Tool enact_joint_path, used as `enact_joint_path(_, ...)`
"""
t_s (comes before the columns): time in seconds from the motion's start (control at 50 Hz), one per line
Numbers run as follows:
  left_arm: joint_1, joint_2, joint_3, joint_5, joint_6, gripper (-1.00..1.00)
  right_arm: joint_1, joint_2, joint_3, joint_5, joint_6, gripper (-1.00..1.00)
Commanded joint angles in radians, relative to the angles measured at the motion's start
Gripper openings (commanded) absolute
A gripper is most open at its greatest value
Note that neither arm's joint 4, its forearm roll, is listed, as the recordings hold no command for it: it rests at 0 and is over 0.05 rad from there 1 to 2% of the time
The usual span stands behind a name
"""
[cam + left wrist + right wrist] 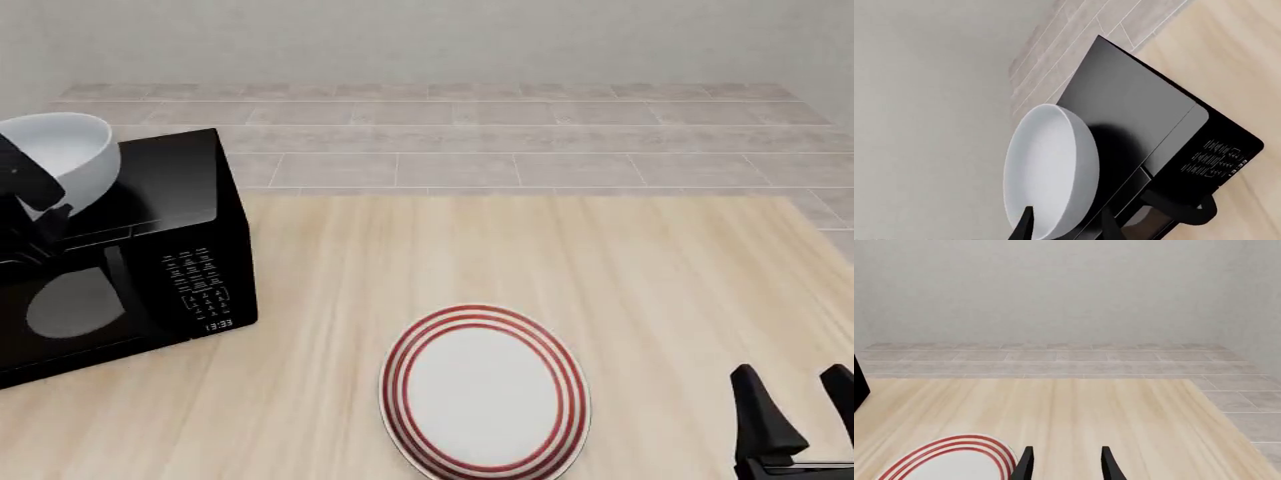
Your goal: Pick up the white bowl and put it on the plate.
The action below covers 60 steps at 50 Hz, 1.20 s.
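The white bowl (64, 152) rests on top of the black microwave (134, 260), at the table's far left. My left gripper (34, 195) comes in from the left edge and is open at the bowl's rim. In the left wrist view the bowl (1047, 170) stands between the two dark fingers of the left gripper (1067, 227). The plate (483, 392), white with red rings, lies flat on the table near the front centre, bare. My right gripper (798, 400) stands open at the front right, to the right of the plate and apart from it.
The microwave (1141, 110) has its door shut, with the keypad on its right side. A tiled floor and a pale wall lie beyond the wooden table (534, 250). In the right wrist view the plate (954, 460) lies beside the right gripper (1067, 465).
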Motion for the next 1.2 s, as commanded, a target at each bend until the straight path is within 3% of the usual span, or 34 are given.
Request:
enact_joint_path(0.02,0.019,0.036,0.010,-0.033,0.009,1.00,0.000,0.000,0.000,0.000,0.000,1.00)
enact_joint_path(0.72,0.042,0.148,-0.026,-0.085,-0.005,1.00,0.000,0.000,0.000,0.000,0.000,1.00)
enact_joint_path(1.2,0.029,0.185,0.024,-0.132,-0.014,1.00,0.000,0.000,0.000,0.000,0.000,1.00)
